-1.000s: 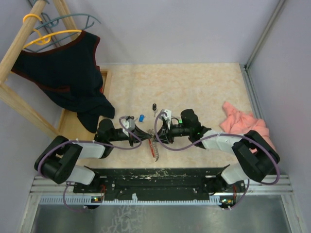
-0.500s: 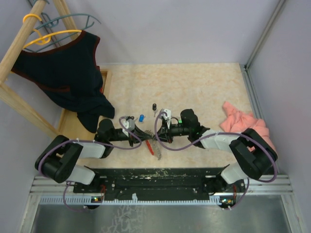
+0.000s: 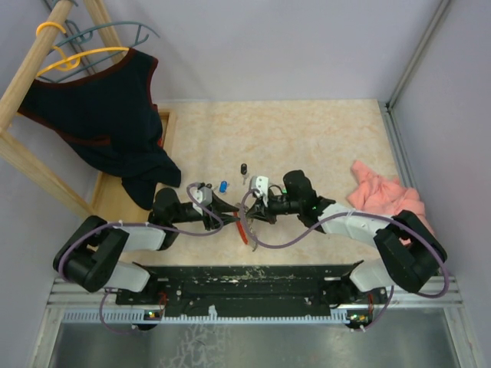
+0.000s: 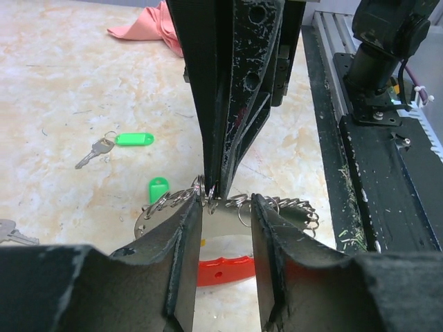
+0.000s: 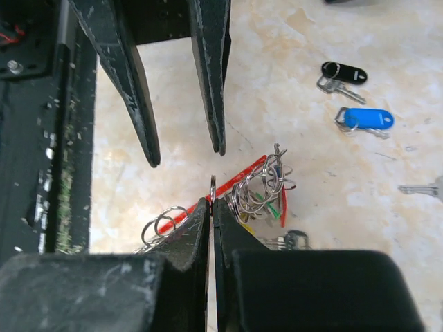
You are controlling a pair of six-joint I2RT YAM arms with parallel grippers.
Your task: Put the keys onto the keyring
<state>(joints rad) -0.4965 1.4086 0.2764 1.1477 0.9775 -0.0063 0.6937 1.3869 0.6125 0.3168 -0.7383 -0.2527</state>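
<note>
— Pinching what?
— One wire ring (image 5: 212, 183) at the keyring (image 4: 221, 270), which sits between my claws. My right claw (image 5: 212, 202) is clamped on that ring; my left claw (image 4: 226, 205) stands apart.
— Risk?
— Such thin wire may slip out if I tug.

Glossy red plastic keyring (image 4: 221, 271) band, bright metal split rings (image 5: 259, 188), smooth plastic blue key tag (image 5: 367, 118), plastic green tag (image 4: 134, 139) on a dull metal key (image 4: 93, 151), matt marbled table (image 3: 307, 138), pink cloth (image 3: 380, 198), bare wooden rack (image 3: 31, 73)
</note>
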